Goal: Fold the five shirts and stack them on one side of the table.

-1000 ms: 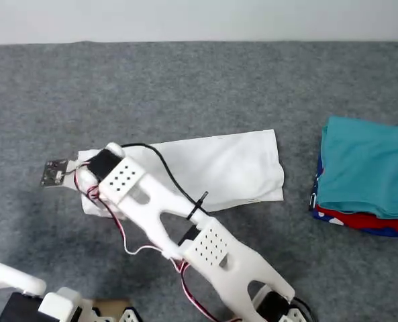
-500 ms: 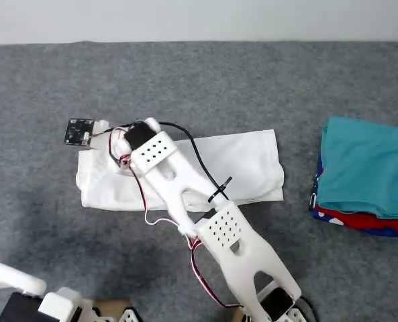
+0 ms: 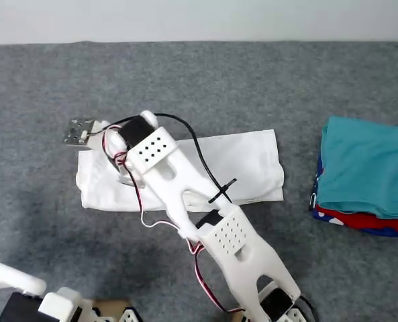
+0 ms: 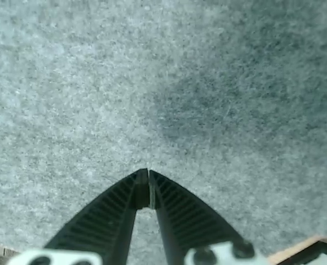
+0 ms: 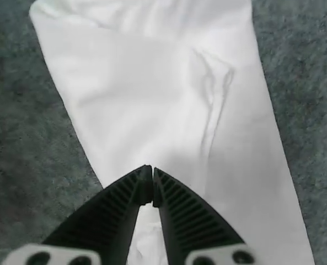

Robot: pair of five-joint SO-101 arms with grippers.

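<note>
A white shirt [image 3: 212,168] lies folded into a long strip in the middle of the grey table. My right arm [image 3: 185,194] stretches from the near edge over the strip's left end. In the right wrist view my right gripper [image 5: 148,185] is shut, its tips together just above the white shirt [image 5: 169,99] near one long edge, with no cloth visibly pinched. My left gripper [image 4: 148,190] is shut over bare grey carpet, and its arm base [image 3: 14,288] sits at the near left corner.
A stack of folded shirts stands at the right edge, teal [image 3: 370,164] on top of red [image 3: 360,220] and blue. Open grey carpet [image 3: 219,87] lies behind the white shirt and to its left.
My right arm has swung from the near side of the shirt's left end toward its far side and slightly right. The shirt and the stack have kept their place.
</note>
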